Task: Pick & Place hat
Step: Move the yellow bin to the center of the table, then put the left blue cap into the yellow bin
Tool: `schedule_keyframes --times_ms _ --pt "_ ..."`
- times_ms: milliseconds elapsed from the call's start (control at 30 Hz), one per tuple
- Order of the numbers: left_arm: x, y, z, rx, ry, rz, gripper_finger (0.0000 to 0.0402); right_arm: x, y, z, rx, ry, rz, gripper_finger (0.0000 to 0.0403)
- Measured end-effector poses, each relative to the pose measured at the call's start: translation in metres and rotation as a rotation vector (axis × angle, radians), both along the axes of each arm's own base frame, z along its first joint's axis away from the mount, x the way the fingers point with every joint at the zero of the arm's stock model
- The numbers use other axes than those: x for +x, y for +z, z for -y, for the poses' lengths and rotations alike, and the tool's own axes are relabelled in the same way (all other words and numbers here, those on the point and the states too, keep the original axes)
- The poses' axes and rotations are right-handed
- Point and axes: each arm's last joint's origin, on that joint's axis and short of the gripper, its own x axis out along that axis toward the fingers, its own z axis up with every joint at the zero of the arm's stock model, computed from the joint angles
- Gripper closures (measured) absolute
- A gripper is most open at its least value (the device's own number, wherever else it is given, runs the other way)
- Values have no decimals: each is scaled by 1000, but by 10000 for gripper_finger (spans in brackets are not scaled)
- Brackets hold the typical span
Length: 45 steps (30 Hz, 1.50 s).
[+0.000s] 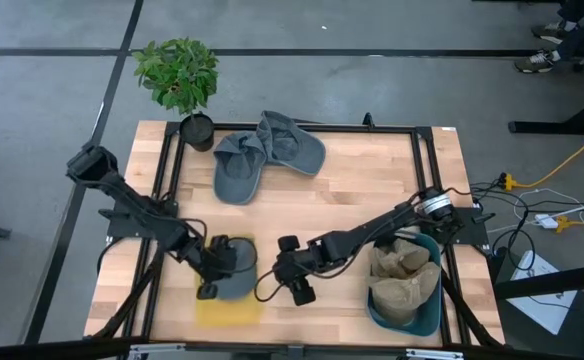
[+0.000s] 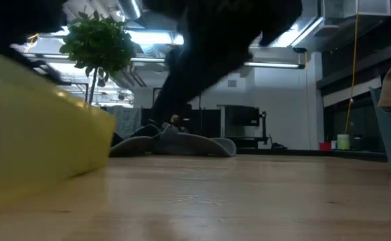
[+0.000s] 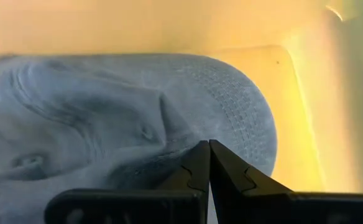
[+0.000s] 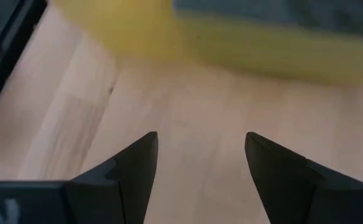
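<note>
Our left end effector [image 1: 212, 268] pinches a grey hat [image 3: 138, 118] over the yellow bin [image 1: 227, 305] at the surface's [image 1: 352, 200] front. Our right end effector [image 1: 294, 270] hovers just beside, fingers [image 4: 128, 168] spread. Two more hats [image 1: 267, 155] lie well behind.

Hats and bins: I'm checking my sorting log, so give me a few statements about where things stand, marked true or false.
1. The left gripper is shut on a grey hat over the yellow bin. True.
2. The right gripper holds a hat. False: it is open over bare table.
3. Two grey hats lie near the potted plant. True.
4. The blue bin holds grey hats. False: it holds tan hats.
</note>
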Motion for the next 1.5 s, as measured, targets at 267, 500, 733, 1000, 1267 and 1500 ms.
schedule_keyframes --times_ms 267,500,733,1000,1267,1500 --pt "24 4 -31 129 84 132 399 -17 31 -3 -125 -100 49 162" --pt "46 17 -49 109 156 315 399 -32 30 -21 -269 -151 51 162" --pt "52 40 -42 108 101 435 399 -44 30 -26 -461 -261 75 162" --pt "40 67 -42 329 173 489 399 -40 32 -23 -447 -287 103 162" --pt "19 71 -60 511 390 413 399 -25 38 -10 -396 -362 195 162" --pt "2 75 -71 597 503 382 398 -14 43 5 -371 -448 260 162"
